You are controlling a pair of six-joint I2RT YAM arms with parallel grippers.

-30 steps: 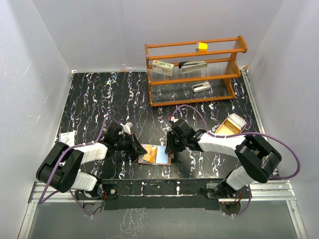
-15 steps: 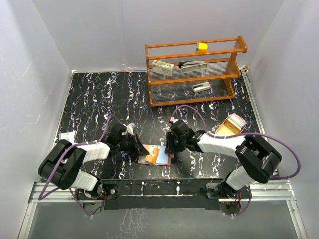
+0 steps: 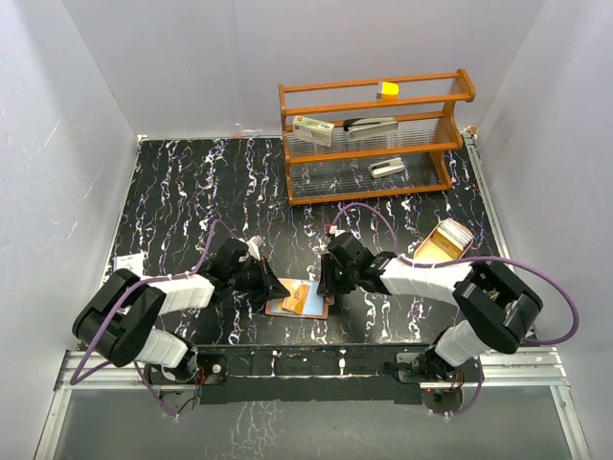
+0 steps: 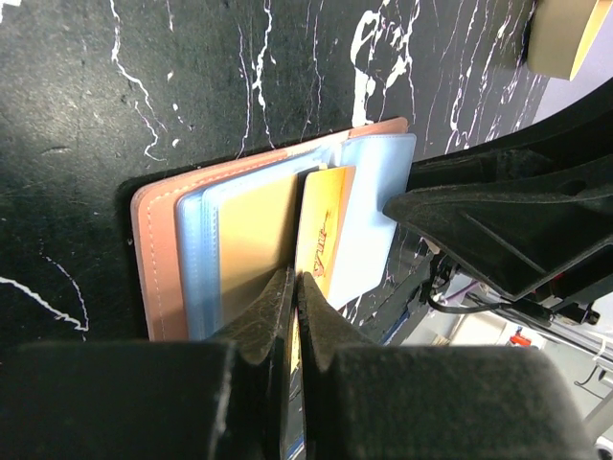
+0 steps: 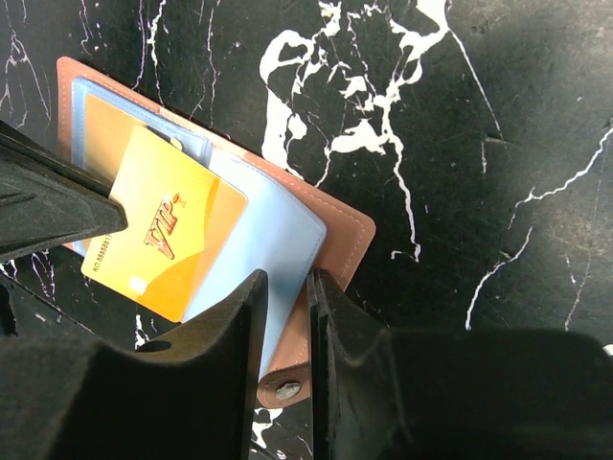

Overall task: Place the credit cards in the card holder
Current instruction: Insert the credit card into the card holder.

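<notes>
The reddish-brown card holder [image 3: 318, 309] lies open on the table in front of the arms, its blue plastic sleeves [image 5: 273, 244] showing. My left gripper [image 3: 276, 290] is shut on an orange VIP credit card [image 4: 324, 225] and holds it edge-on over the holder [image 4: 153, 249]. The card [image 5: 168, 225] lies slanted across the sleeves. Another orange card [image 5: 101, 129] sits inside a sleeve. My right gripper [image 3: 332, 285] is shut on the holder's right edge [image 5: 335, 235], one finger on the sleeve, the other [image 5: 335, 326] on the leather. I see no loose light blue card.
A wooden rack [image 3: 374, 134] with small items stands at the back. A tan tray [image 3: 442, 241] sits behind the right arm and shows in the left wrist view [image 4: 565, 34]. A white packet [image 3: 127, 261] lies at the left edge. White walls close three sides.
My left gripper has moved right with the orange card, which now lies further over the holder's sleeves. The right gripper has stayed on the holder's edge.
</notes>
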